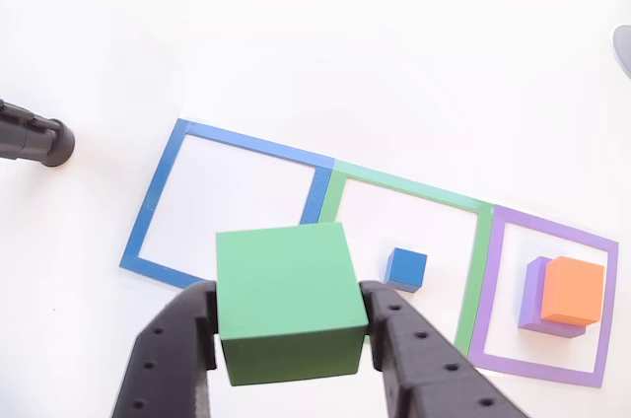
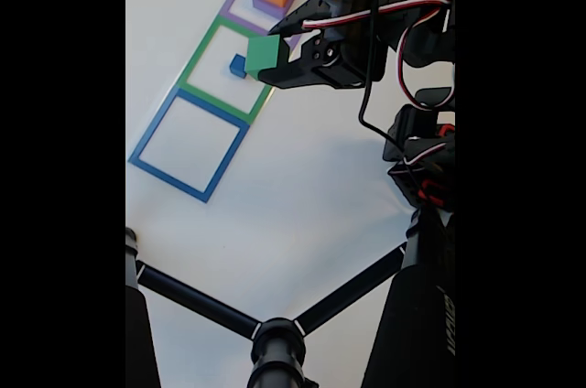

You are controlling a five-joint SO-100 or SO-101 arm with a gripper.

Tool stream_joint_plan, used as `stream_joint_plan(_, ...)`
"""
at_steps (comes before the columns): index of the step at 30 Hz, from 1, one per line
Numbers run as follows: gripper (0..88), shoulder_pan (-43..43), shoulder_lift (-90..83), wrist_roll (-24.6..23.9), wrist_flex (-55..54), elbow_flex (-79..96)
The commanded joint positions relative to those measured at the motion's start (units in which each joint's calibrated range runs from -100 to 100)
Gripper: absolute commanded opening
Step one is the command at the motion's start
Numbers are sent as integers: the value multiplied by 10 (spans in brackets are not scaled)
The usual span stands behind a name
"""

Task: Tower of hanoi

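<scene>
My gripper (image 1: 288,319) is shut on a large green cube (image 1: 288,302), held above the table near the border between the blue and green squares. In the fixed view the same green cube (image 2: 264,55) sits in the gripper (image 2: 271,57) over the green square's right edge. A small blue cube (image 1: 405,269) rests inside the green square outline (image 1: 480,250). An orange cube (image 1: 573,291) sits on a purple cube (image 1: 534,290) inside the purple square outline (image 1: 552,223). The blue square outline (image 1: 158,191) has nothing in it.
A black tripod leg tip (image 1: 39,138) lies at the left of the white table. The tripod's legs (image 2: 275,338) spread across the near part of the fixed view. The arm's body and wires (image 2: 417,86) stand at the right.
</scene>
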Motion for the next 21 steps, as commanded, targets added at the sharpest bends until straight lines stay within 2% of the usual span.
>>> stream_joint_plan(1,58,-18,-11,0,-42,39)
stream_joint_plan(5,60,-21,-12,0,-175,187)
stream_joint_plan(11,60,-19,9,0,-546,486)
stream_joint_plan(21,59,-62,178,0,-904,640)
